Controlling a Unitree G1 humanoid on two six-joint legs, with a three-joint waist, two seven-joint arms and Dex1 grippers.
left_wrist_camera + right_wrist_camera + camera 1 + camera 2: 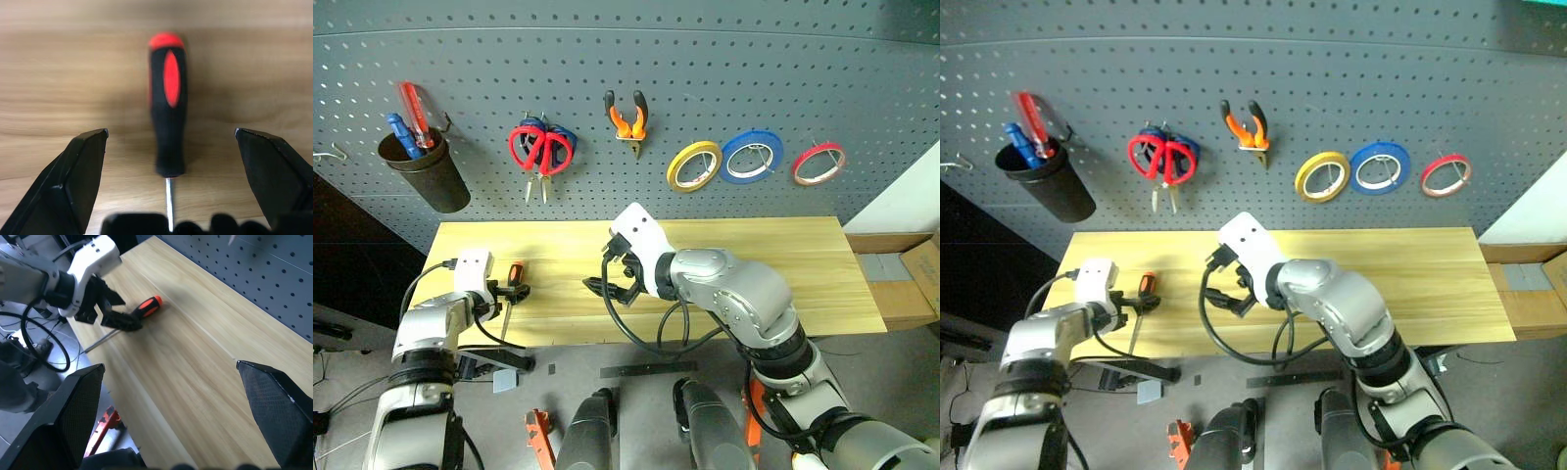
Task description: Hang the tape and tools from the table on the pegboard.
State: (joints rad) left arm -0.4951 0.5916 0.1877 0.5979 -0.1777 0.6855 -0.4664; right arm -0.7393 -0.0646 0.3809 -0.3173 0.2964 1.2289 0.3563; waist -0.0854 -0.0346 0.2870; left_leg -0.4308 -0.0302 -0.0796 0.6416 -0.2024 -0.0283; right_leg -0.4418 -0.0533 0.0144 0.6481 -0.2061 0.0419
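The screwdriver (pixel 167 107), with an orange-and-black handle, lies on the light wooden table (pixel 783 264) near its left end. My left gripper (pixel 509 292) is open, one finger on each side of the handle and clear of it. Over the middle of the table my right gripper (pixel 612 289) is open and holds nothing. On the dark grey pegboard (pixel 705 78) hang the red-handled scissors (pixel 542 149), the orange-and-black pliers (pixel 627 121) and, at the far right, the red tape (pixel 819 163).
A black cup (pixel 423 166) with red and blue tools hangs at the pegboard's left. Blue-handled scissors (pixel 564 137) sit behind the red ones. Yellow (pixel 693 164) and blue (pixel 752 155) rings hang beside the red tape. A cardboard box (pixel 911 284) stands off the table's right end.
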